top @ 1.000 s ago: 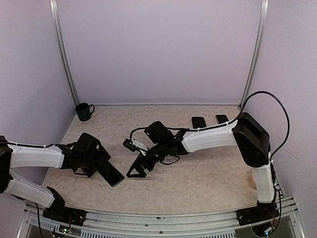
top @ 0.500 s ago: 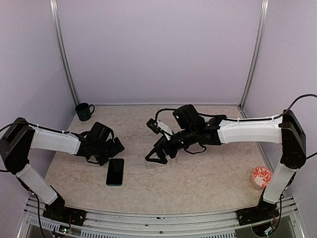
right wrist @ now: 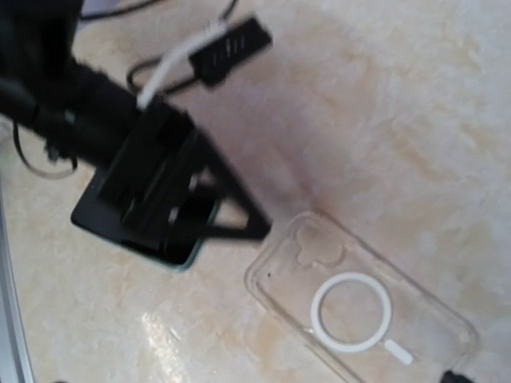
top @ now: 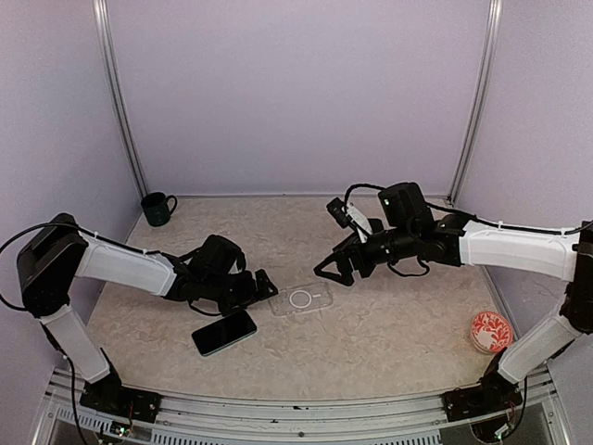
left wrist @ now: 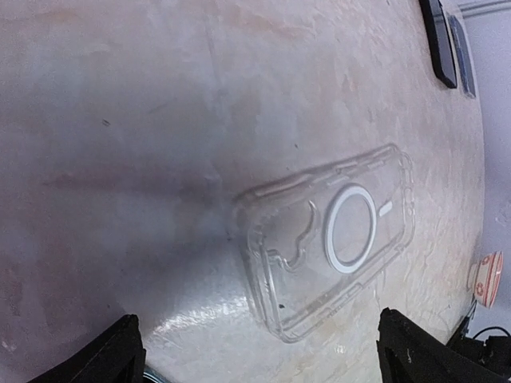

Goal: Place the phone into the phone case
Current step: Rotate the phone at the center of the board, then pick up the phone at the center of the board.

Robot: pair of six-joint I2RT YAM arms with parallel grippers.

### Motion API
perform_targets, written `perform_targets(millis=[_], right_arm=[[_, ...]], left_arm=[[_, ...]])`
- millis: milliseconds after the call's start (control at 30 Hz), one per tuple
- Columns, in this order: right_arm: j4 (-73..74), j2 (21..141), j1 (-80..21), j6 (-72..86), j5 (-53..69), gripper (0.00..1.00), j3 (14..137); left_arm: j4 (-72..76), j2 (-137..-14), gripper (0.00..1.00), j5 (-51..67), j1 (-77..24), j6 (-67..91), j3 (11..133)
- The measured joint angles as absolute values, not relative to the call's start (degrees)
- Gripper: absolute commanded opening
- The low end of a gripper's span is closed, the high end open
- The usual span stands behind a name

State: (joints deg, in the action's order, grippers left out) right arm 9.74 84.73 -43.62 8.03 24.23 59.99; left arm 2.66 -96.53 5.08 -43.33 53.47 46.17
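Now that the right gripper (top: 332, 275) has moved away from it, the clear phone case (top: 309, 298) is lying flat on the table (top: 389, 362), ring showing, just below and ahead of that gripper's tips, not touching them. Half a second ago that gripper was over it. Its jaws are looking spread and are holding nothing.

The left gripper (top: 261, 286) is sitting just left of the case. In the left wrist view its fingers are standing wide apart, empty, with the case lying ahead of them. A second ago it was over the phone (top: 225, 332); now the phone is lying screen up behind and beside it, toward the near edge, turned from where it lay half a second ago.

So both parts are resting loose on the table and seating hasn't started. I'm reading this as a pre-grasp step. Can't tell whether the case's open side is facing up.

Counting:
- 1 case
- 1 phone
- 2 dark slabs (left wrist: 437, 36) far beyond the left gripper
- 1 mug (top: 157, 209)
- 1 patterned dish (top: 489, 331)
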Motion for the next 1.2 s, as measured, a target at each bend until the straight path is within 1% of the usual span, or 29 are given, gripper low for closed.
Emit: perform_targets(millis=[200,400,500,633,733,967,1100,1200], right_arm=[[9.5,83.4,-43.3,6.2,25.6,0.99,59.5],[7.5,83.5,-43.3,1.8,26.7,0.99,56.8],[2.9,83.6,-43.4,-3.1,29.1,1.0,54.0],[-2.3,87.0,-44.1,-10.0,33.1,0.99,53.6],[-3.1,93.3,-44.8,-15.5,36.1,0.99,57.8],[1.1,108.9,-47.4,-28.1,41.2,0.99,73.8],[4.7,116.4,-49.0,-34.6,43.5,0.99,82.5],[7.0,120.9,-50.0,-38.2,45.9,0.99,86.7]], left_arm=[[2.9,-95.9,0.99,9.5,-44.7,50.8,46.3],[0.7,-91.9,0.99,11.6,-44.6,48.8,47.5],[-2.3,-86.4,0.99,9.5,-43.6,49.1,47.5],[-6.6,-74.9,0.99,3.4,-41.0,53.5,45.9],[-11.1,-65.8,0.99,-1.6,-40.6,59.1,42.0],[-24.1,-52.8,0.99,-9.6,-44.3,73.1,30.8],[-30.1,-47.4,0.99,-13.1,-46.1,79.5,29.0],[-32.1,-46.0,0.99,-14.8,-47.0,82.6,28.8]])
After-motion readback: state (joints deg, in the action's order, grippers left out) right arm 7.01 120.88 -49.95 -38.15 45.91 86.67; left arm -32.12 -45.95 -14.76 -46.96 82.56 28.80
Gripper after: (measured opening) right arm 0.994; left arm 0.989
